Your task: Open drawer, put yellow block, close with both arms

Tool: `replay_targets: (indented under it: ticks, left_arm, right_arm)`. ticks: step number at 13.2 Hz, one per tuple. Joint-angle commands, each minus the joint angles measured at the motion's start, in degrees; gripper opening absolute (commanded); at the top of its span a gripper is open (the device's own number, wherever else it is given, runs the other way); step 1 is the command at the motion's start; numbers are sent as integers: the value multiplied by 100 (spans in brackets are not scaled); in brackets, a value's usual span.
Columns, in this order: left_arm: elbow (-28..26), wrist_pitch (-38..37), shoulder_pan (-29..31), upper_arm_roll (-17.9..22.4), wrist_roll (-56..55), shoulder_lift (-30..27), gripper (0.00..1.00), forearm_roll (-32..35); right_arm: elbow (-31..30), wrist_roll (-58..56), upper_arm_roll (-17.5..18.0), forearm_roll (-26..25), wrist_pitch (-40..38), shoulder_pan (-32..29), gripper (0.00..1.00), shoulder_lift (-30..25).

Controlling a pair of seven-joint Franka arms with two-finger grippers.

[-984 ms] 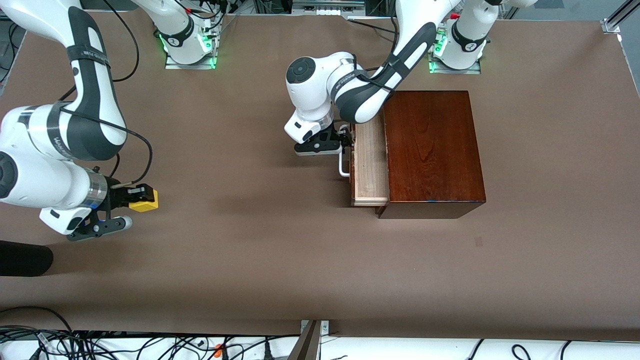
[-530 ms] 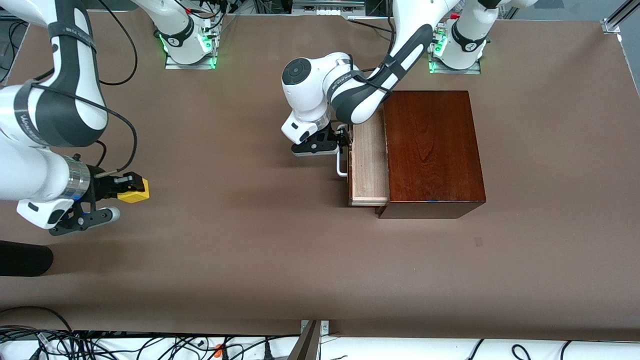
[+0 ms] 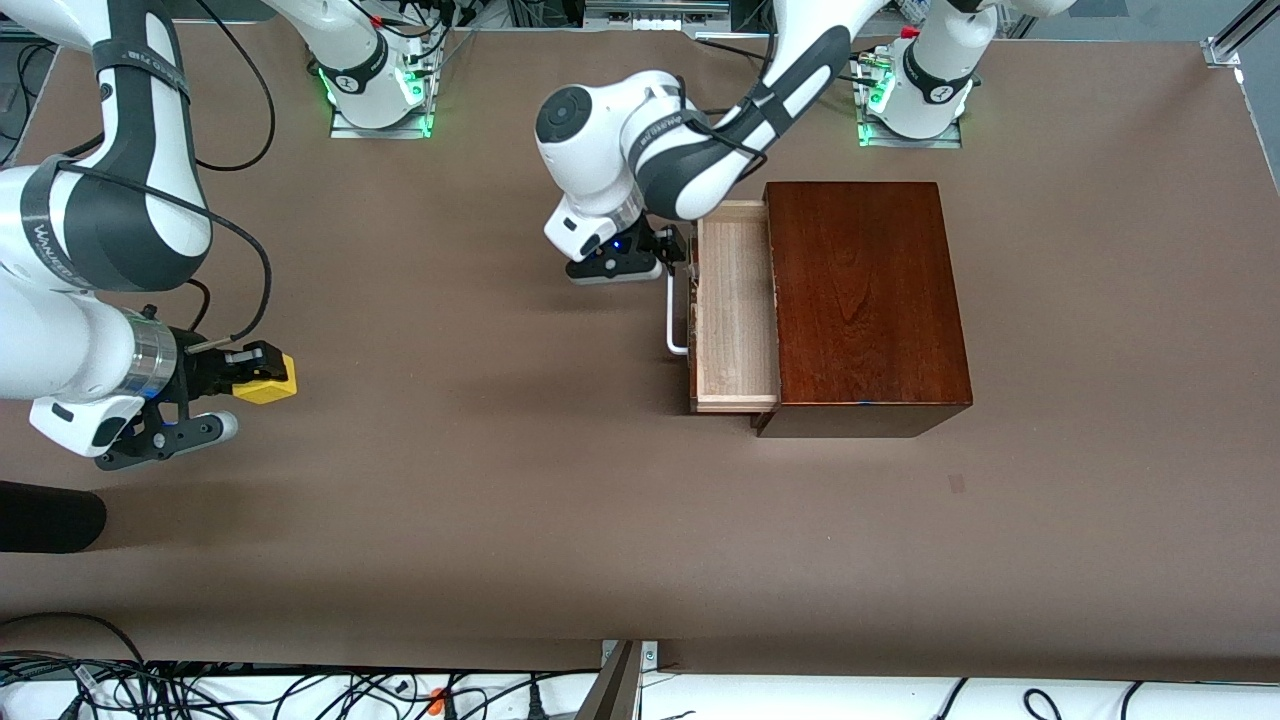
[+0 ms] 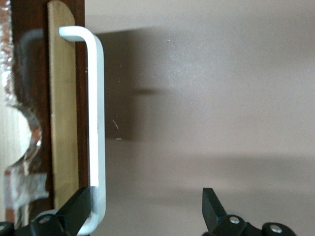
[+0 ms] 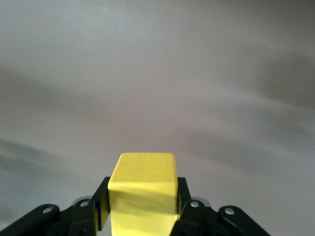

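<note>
The drawer [image 3: 735, 300] stands pulled partly out of the dark reddish-brown box [image 3: 865, 300], its pale tray bare inside. Its white handle [image 3: 672, 335] faces the right arm's end of the table. My left gripper [image 3: 668, 258] is open at the end of the handle nearest the robot bases. In the left wrist view the handle [image 4: 96, 123] runs just inside one finger [image 4: 74, 214] of the left gripper [image 4: 145, 214], with a wide gap to the other finger. My right gripper [image 3: 255, 378] is shut on the yellow block [image 3: 268, 380] over the table's right-arm end; the right wrist view shows the block [image 5: 142, 179] clamped in the gripper [image 5: 142, 206].
A black object [image 3: 50, 515] lies at the table's edge near the right arm's end, nearer the front camera than the right gripper. Cables [image 3: 200, 690] run along the table's near edge. Bare brown table [image 3: 480, 400] stretches between block and drawer.
The drawer has slid a little farther out. My left gripper has shifted toward the robot bases along the handle. My right gripper has lifted the yellow block higher.
</note>
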Motion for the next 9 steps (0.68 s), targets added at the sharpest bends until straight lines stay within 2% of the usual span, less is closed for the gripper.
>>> replay_targets:
  ticks: [1,3,4,7,9]
  left_arm:
    - [129,-507,-21,23,217,-390,100,-136]
    - [233,-867,154,49,726,-777,100,-451]
    - [452,-1130,355,58,1042,-909,100,-697]
    - [849,-1860,830,84,1983,-1243,100,-769]
    - [911,-2168,1400,23,2510,-1472,100,-857]
  right_arm:
    - [144,-108,0,114,-130,-28,13,39]
    - [144,-108,9,123,-131,-28,13,39]
    - [144,-116,9,140,-131,-28,13,39]
    - [144,-187,70,368,-95,-37,13,57]
    - [144,-361,210,544,-69,15,14,57]
